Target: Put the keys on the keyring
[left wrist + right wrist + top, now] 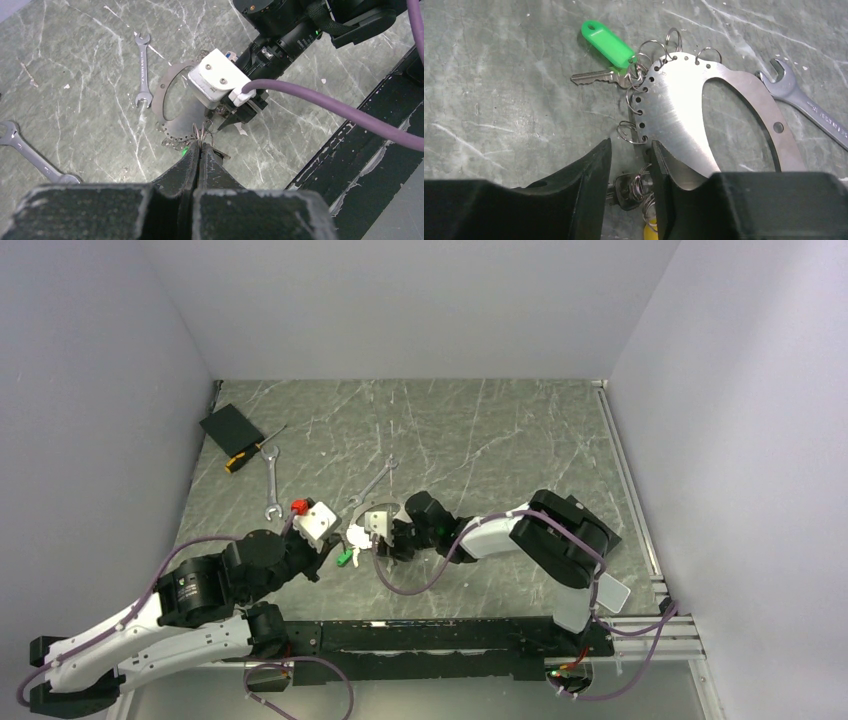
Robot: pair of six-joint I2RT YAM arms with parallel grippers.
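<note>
At table centre, the keyring [674, 115], a holed silver plate, is laid flat, with a green-tagged key [606, 45] already hung on it. The left gripper [201, 146] is pressed together on a split ring [202, 134]. The right gripper [631, 165] is parted narrowly astride a black-headed key [624, 187], judged not yet attached.
</note>
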